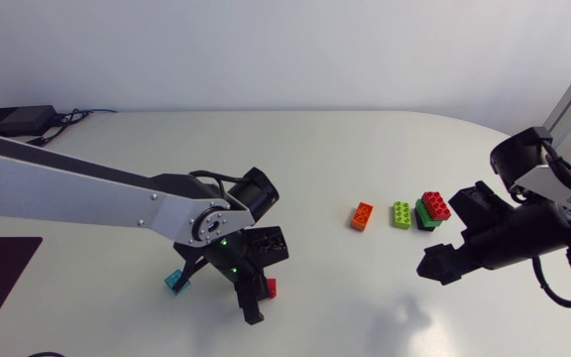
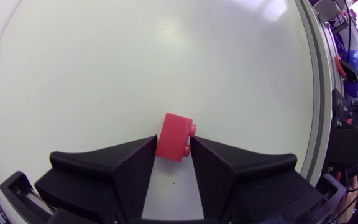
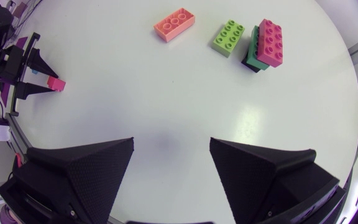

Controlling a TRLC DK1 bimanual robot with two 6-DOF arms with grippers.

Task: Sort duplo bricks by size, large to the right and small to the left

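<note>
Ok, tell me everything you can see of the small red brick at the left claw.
The small red brick is a short, plain red block that looks like smooth plastic. It sits between the fingers of the left claw, which touch it from two sides near their tips, so it is gripped. It appears to be turned on its side, with its studs pointing sideways toward one finger rather than up. Whether it rests on the table or is lifted just off it cannot be told.
</note>
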